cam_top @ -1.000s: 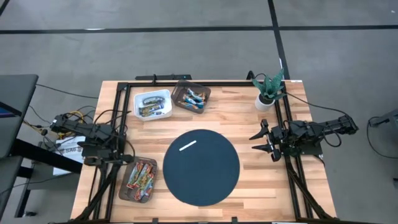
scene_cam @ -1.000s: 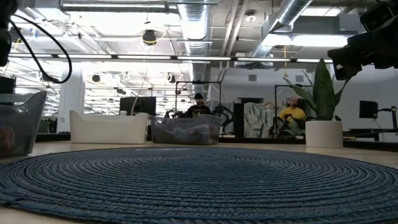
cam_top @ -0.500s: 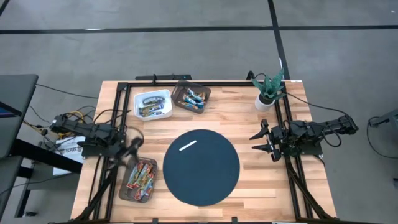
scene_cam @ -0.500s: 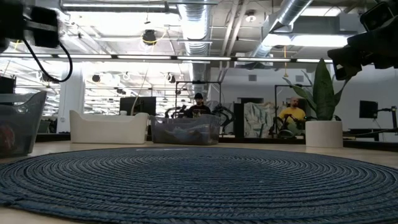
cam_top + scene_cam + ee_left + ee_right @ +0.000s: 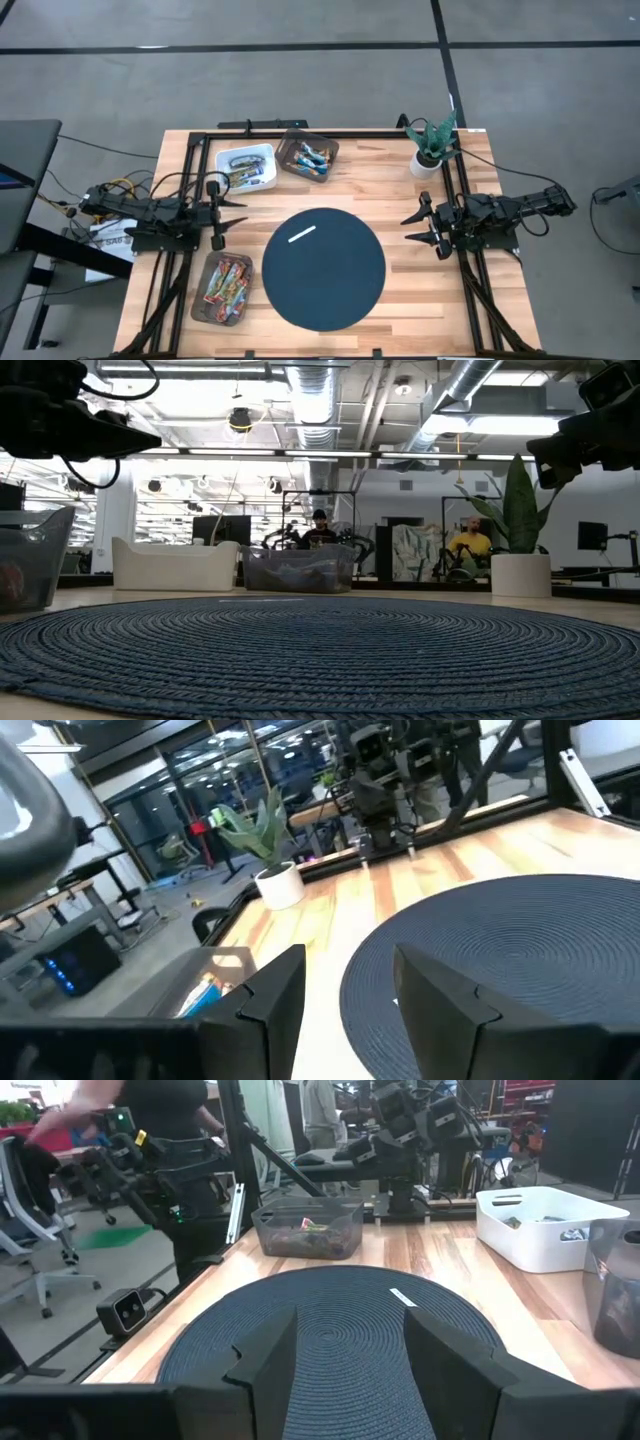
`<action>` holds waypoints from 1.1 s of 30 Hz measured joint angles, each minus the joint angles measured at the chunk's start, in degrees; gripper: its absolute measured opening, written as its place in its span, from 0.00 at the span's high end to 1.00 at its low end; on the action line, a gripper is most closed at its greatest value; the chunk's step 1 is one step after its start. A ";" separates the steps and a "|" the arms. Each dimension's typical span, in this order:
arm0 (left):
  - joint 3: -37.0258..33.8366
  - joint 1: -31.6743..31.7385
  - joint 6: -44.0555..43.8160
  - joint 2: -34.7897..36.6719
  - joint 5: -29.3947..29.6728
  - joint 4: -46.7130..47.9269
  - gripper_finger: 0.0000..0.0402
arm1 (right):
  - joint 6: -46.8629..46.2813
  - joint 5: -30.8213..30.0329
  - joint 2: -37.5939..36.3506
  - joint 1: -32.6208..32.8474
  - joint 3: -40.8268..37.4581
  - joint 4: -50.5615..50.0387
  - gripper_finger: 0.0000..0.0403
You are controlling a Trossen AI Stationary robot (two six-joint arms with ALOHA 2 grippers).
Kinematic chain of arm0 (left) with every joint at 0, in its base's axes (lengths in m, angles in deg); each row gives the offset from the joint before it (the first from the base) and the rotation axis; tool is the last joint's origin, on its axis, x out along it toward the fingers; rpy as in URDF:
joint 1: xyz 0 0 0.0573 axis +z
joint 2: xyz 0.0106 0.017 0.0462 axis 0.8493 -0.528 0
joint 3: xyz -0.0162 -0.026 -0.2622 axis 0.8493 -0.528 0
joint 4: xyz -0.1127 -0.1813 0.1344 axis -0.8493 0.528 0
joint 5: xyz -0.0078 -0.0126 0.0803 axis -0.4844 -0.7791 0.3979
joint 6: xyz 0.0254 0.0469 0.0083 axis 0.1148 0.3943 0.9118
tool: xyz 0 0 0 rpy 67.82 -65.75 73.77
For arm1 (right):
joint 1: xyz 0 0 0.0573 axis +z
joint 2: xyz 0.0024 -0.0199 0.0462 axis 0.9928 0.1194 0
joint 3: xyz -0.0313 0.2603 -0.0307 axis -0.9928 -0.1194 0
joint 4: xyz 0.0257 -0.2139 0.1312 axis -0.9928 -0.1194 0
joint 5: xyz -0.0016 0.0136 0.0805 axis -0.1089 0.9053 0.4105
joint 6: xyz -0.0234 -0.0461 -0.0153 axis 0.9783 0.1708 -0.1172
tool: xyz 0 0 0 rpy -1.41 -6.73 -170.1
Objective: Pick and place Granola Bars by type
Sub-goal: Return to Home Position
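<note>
Granola Bars (image 5: 225, 284) all binned, by the look of it. Red and orange wrappers heaped in the clear bin (image 5: 199, 292) at the near left corner of the counter (image 5: 420, 300). More in the white bin (image 5: 245, 149) toward the far edge and in the second clear bin (image 5: 334, 152) just beside it, with blue showing among both lots. None seen on the round dark mat (image 5: 340, 290), only a thin white strip (image 5: 302, 234).

Left tool (image 5: 228, 212) hovering off the mat's left edge, between the white bin and the near clear bin, fingers (image 5: 275, 1000) partly open with nothing between them. Right tool (image 5: 415, 228) across the mat at its right edge, near the potted plant (image 5: 432, 140), likewise partly open and bare.

For any further pick: every bin on the left half, so left arm clearly nearer. Near bin just frontward of that tool, white bin just beyond it. Long axes in the near bin mostly front to back, along the bin's length; elsewhere angled variously. Probably nothing left but retreat to rest.

No brand or lettering legible on any wrapper or bin.
</note>
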 joint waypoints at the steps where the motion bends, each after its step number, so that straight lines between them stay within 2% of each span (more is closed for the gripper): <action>1: 0.00 0.00 0.19 0.02 -0.35 -0.35 0.64 | 0.00 0.00 -0.02 0.00 0.00 0.00 0.56; 6: -0.20 0.11 0.85 0.06 -1.26 -4.44 0.64 | 0.00 0.02 0.00 -0.02 0.00 -0.04 0.56; 14: 0.00 0.11 0.54 -0.03 -1.63 -0.16 0.64 | 0.00 0.02 -0.02 -0.02 0.00 -0.02 0.56; 33: 0.01 0.11 0.26 -0.09 -1.57 0.12 0.64 | 0.00 0.02 -0.02 0.00 0.00 0.00 0.56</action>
